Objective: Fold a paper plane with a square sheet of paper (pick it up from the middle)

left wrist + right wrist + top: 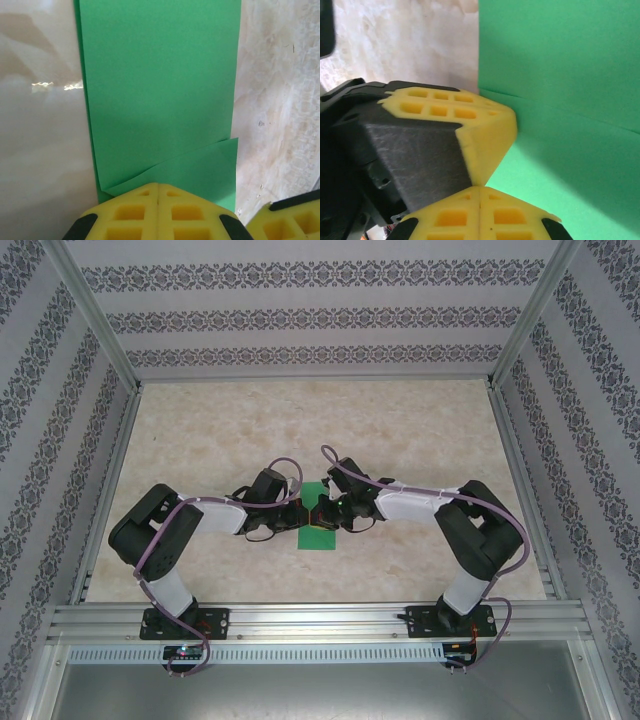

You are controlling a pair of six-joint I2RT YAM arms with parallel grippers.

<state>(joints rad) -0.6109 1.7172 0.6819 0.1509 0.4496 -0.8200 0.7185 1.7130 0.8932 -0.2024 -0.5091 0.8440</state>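
Observation:
The green square sheet of paper [320, 530] lies flat on the table between the two arms, folded into a narrow rectangle. In the left wrist view the paper [160, 85] has its near corner turned over as a triangular flap [200, 167]. My left gripper [158, 185] is shut, and its yellow tips rest on the edge of that flap. My right gripper [480, 188] is also shut, with its tips down on the paper [565, 70]. It touches the left gripper's yellow fingers [487, 127]. Seen from above, the left gripper [304, 513] and right gripper [327, 513] meet over the sheet.
The pale marbled table [400, 430] is bounded by patterned walls and aluminium rails [300, 620] along the near edge. The arm bases sit at the near left and near right. The right gripper's fingers [295, 220] crowd the lower right of the left wrist view.

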